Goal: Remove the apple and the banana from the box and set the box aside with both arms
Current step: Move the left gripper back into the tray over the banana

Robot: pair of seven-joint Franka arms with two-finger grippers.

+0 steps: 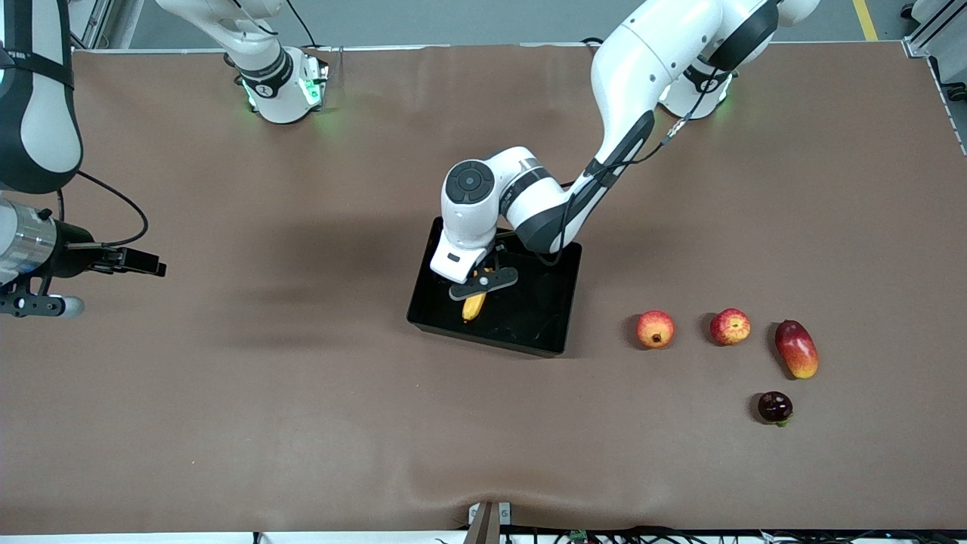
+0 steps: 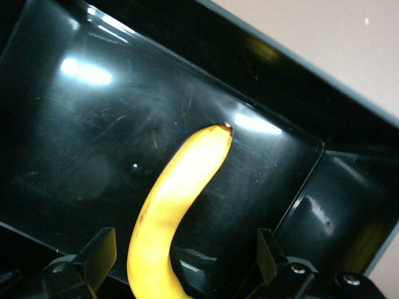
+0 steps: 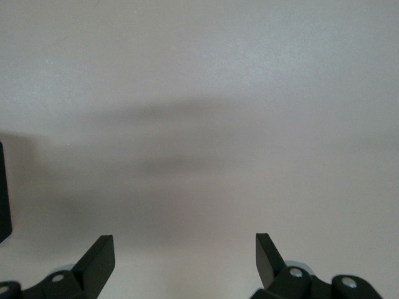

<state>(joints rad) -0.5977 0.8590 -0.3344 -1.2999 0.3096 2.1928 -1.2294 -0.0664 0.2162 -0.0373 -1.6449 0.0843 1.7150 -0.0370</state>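
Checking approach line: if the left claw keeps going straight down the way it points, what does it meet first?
The banana, lying in the box between the left claw's open fingers.

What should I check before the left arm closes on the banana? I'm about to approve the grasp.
1. Left pincer open: ok.
2. Banana between its fingers: ok.
3. Banana lies in the box: ok.
4. Apple out of the box, on the table beside the other fruit: ok.
5. Right pincer open, waiting over bare table at the right arm's end: ok.
6. Finger clearance from the box floor: cannot tell.
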